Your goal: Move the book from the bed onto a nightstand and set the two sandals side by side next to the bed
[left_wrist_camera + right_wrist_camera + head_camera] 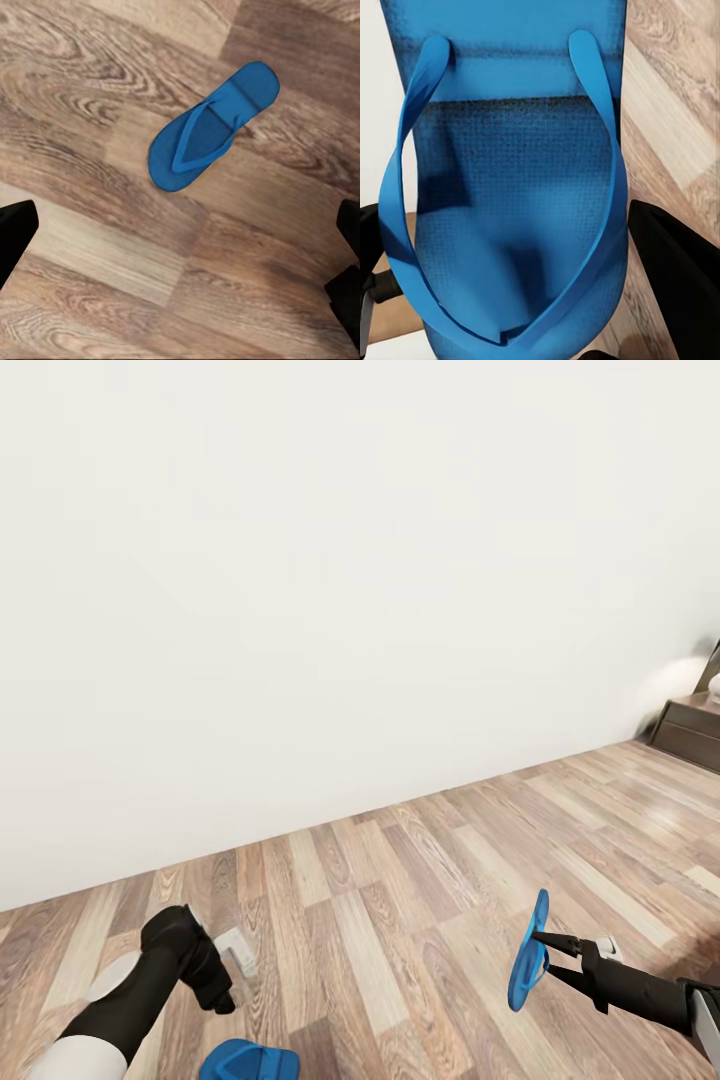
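- Holding one blue sandal (pixel 527 952) up on its edge in the right gripper (pixel 545 952), at about 4 o'clock in the head view, well above the wood floor (pixel 420 900).
- Pinching it by the sole near the strap; looks thin, light and bendy, so likely to flop.
- Lying flat on the floor: the second sandal (pixel 212 126), at 6 o'clock by the robot.
- Hovering over it with fingers spread wide: the left gripper (pixel 222 985).
- Best to grab by the sole's edge or the strap.
- Showing at 3 o'clock, far off: a dark nightstand (pixel 690 732).

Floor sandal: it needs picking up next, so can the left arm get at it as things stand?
Probably yes: the sandal lies flat on bare floor with nothing over it, and the left gripper hangs open above.
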